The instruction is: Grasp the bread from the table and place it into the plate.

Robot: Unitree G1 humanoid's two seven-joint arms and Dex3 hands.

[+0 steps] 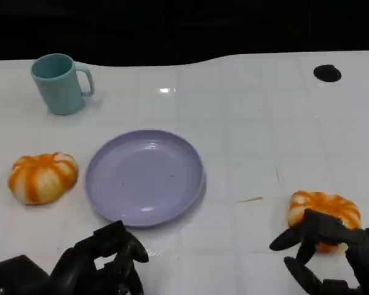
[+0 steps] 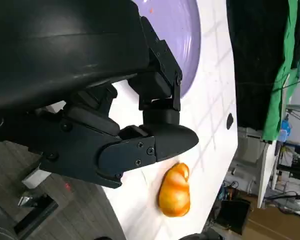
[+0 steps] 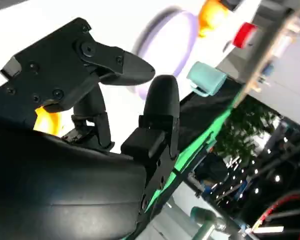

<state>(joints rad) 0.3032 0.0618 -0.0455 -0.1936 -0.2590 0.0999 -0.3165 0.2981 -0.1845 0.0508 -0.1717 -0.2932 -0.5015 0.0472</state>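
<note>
Head view: your purple plate sits centre frame on the white table, nothing in it. One bread lies at mid left, just beside the plate rim but apart from it. A second bread is at lower right, and your right hand is over its near edge with fingers slightly open above it, not touching it. Your left hand is at lower left, fingers closed, holding nothing. Teal mug at upper left, upright.

Left wrist view: left hand fingers closed, nothing between them. Plate at top, bread at lower centre.

Right wrist view: right hand fingers apart, an orange patch of bread behind them at left. Plate and mug toward upper right.
</note>
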